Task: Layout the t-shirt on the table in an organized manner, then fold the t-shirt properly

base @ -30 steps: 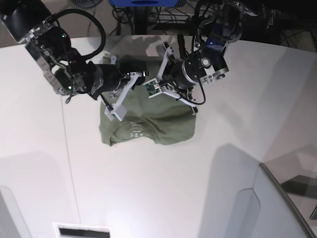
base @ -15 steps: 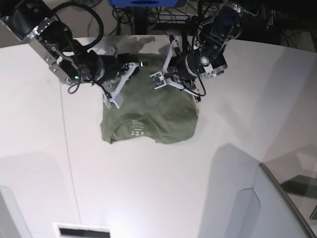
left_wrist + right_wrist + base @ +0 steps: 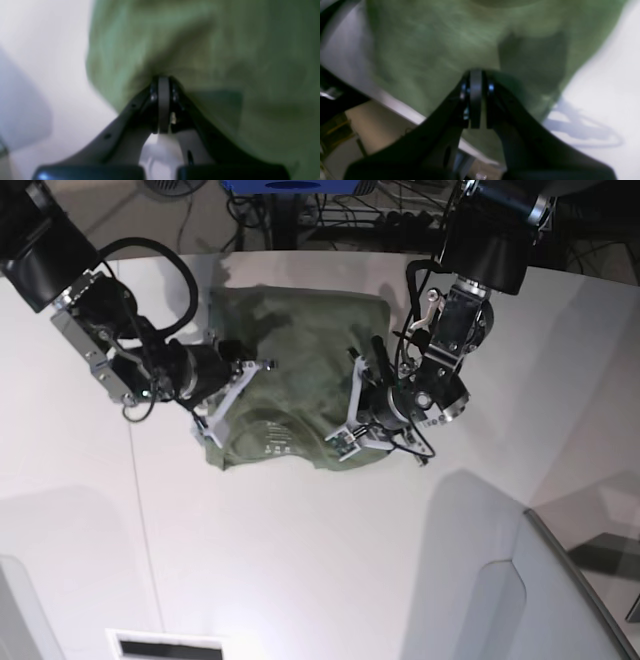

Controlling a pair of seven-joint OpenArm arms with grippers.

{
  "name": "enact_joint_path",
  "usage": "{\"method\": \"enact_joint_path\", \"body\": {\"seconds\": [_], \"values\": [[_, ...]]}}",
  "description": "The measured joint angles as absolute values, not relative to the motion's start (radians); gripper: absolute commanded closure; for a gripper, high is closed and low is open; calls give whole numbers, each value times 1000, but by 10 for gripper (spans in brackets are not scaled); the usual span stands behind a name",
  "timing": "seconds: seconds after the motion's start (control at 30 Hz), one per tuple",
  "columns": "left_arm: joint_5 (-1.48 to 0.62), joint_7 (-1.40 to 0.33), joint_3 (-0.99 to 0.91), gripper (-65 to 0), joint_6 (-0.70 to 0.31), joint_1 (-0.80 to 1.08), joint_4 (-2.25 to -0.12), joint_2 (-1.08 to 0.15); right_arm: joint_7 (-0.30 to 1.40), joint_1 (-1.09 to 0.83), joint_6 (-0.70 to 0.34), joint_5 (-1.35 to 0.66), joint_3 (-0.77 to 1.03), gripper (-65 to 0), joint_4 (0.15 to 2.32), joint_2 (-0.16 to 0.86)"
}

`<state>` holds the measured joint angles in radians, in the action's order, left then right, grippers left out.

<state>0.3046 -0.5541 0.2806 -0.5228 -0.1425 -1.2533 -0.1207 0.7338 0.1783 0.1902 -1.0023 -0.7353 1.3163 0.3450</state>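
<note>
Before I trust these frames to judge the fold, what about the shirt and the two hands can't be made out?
- Sleeves of the t-shirt: base view, folded away out of sight.
- Neck label print: base view, too small to read.
- Left hand: left wrist view blurred; how much cloth it pinches is unclear.
- Right hand: right wrist view blurred; same doubt.
- Table under the shirt: hidden by the cloth.
</note>
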Motion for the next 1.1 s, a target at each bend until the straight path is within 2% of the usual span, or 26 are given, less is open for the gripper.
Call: {"method": "enact_joint_path", "body": {"seconds": [0.07,0.13,0.27,0.37,0.53,0.6,0.73,0.83,1.1], "values": [[298,-479,280,0,-497,-154,-1187,-112,720,171,190,-1007,-738,-27,1297,344],[303,-475,278,0,-493,-150,-1179,-105,718,170,198,-999,-738,-27,1327,348],[302,-474,261,0,-493,-95,-1407,-111,713,152,213,-1019,-715,-27,1573,435],[287,-456,158,0,-496,19,-1634,-102,706,70,309,-1006,-579,-27,1719,504],[302,-482,-57,0,-495,269,-1901,-120,712,-175,316,-1003,-303,-27,1884,645],[219,-463,-139,0,-495,344,-1954,-113,710,-264,306,-1011,-212,-27,1920,678],[26,-423,-289,0,-492,484,-1954,-138,709,-421,318,-999,-143,-27,1920,720],[-35,-377,-374,0,-493,606,-1948,-151,713,-533,305,-981,-152,-27,1918,712],[-35,-187,-449,0,-483,898,-1742,-147,701,-844,299,-642,-164,-29,1913,663]]}}
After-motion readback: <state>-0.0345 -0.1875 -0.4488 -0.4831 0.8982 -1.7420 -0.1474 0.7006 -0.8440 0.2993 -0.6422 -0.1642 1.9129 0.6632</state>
